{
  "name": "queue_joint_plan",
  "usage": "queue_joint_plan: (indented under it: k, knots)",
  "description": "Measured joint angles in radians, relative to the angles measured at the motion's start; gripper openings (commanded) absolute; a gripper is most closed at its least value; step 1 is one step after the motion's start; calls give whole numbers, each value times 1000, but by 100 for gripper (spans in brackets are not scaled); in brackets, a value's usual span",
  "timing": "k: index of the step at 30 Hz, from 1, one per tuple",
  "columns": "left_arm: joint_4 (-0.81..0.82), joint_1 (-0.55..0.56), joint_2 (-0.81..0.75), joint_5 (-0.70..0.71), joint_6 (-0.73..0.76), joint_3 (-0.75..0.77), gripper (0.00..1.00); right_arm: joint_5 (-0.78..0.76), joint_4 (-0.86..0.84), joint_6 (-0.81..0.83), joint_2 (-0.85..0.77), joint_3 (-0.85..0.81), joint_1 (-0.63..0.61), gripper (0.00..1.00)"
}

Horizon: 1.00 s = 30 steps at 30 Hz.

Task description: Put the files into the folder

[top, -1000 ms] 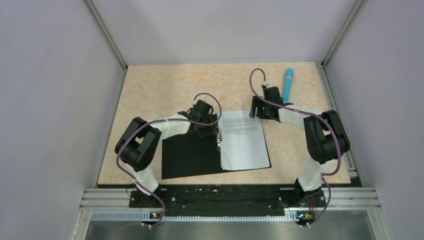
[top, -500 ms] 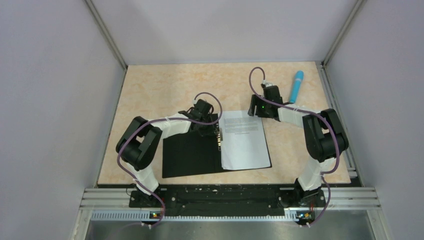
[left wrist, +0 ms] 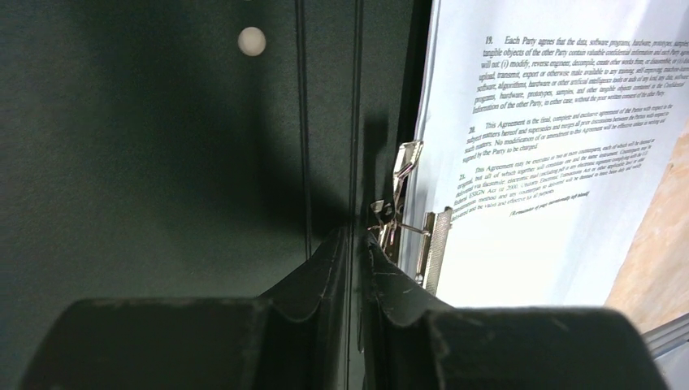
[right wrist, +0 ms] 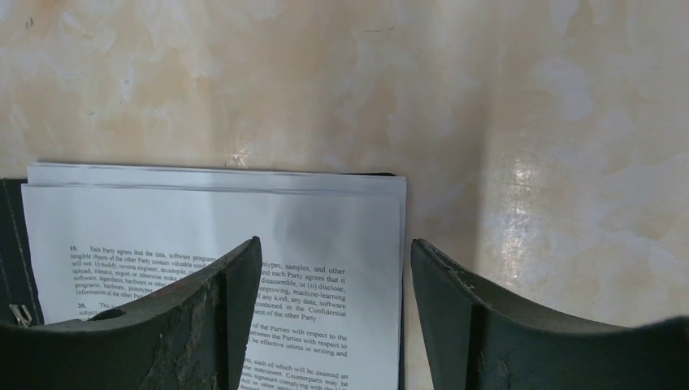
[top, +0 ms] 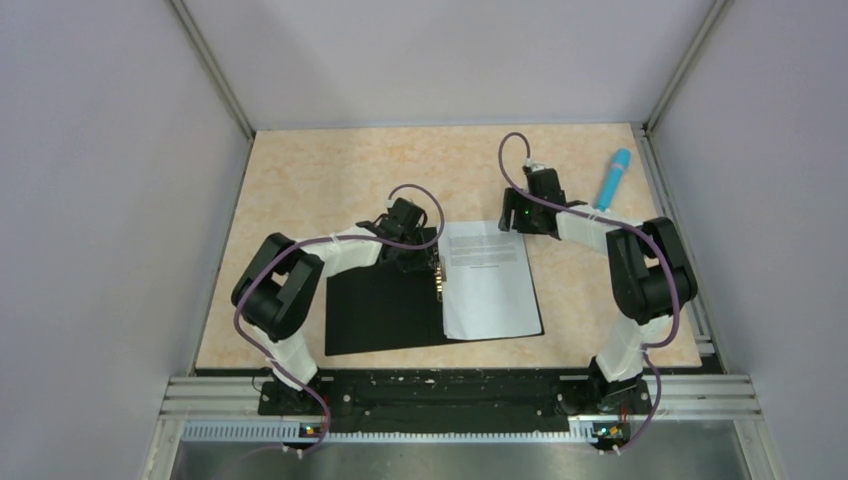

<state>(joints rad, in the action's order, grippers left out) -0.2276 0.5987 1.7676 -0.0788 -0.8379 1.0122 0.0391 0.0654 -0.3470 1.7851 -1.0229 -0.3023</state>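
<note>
The folder [top: 385, 310] is laid open on the desk [top: 320, 180], black side up, and the files [top: 488, 280] are laid flat on its right half, so only a thin black edge is seen around them there. A blue stick [top: 612, 180] is seen far back on the right, well apart from the files, close to the right arm. The right hand [top: 512, 215] is held wide open above the far right corner of the files, with nothing in it. The left hand [left wrist: 353, 244] is almost closed, right at the middle fold, just beside the metal clip [left wrist: 406, 219]. Whether anything is pinched in it cannot be told. From above this hand is mostly in plain sight.
</note>
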Motion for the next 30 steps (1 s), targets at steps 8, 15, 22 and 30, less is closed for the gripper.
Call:
queue_joint_plan:
  k: [8, 15, 22, 30]
  knots:
    - [-47, -28, -132, 30, 11, -40, 22, -55, 135, 28, -47, -65, -9, 65]
    - [-110, -58, -360, 100, -2, -195, 24, -101, 206, 16, -183, -64, -200, 46]
    - [-240, -61, -460, 190, -78, -296, 26, -134, 228, -40, -212, -63, -428, 38]
    - [-277, -62, -477, 243, -185, -380, 19, -171, 239, -82, -111, -65, -520, 32]
